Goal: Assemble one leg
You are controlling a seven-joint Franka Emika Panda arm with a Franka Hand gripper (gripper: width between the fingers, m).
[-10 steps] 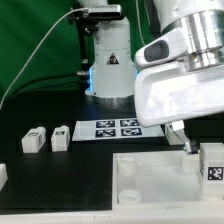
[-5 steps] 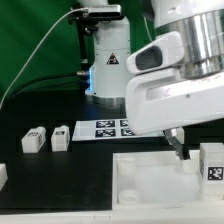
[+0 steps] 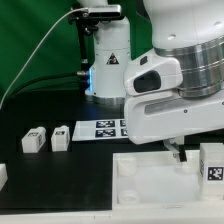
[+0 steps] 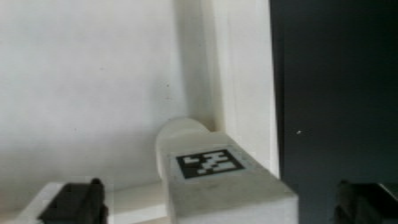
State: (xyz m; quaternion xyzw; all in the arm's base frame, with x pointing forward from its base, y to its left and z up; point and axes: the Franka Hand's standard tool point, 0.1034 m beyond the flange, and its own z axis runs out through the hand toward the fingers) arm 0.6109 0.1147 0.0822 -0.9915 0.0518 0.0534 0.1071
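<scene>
In the wrist view a leg (image 4: pixel 217 165), a white post with a black-and-white tag on its side, stands between my two dark fingertips (image 4: pixel 71 202). My gripper (image 4: pixel 221 205) is open and its jaws stand wide on either side of the leg, touching nothing. The leg stands upright at the edge of the large white tray-like piece (image 4: pixel 89 90). In the exterior view the gripper (image 3: pixel 182 153) hangs low over that piece (image 3: pixel 150 172), with a tagged leg (image 3: pixel 212 163) just to the exterior view's right of the one dark finger that shows.
Two more legs (image 3: pixel 35 140) (image 3: pixel 60 136) lie on the black table at the exterior view's left, and another (image 3: pixel 2 172) sits at the left edge. The marker board (image 3: pixel 108 128) lies behind the tray-like piece. The arm's base (image 3: pixel 108 60) stands at the back.
The arm has come down and toward the exterior view's left, so the hand fills more of the view. The fingers are lower over the tray-like piece. The legs have not moved.
</scene>
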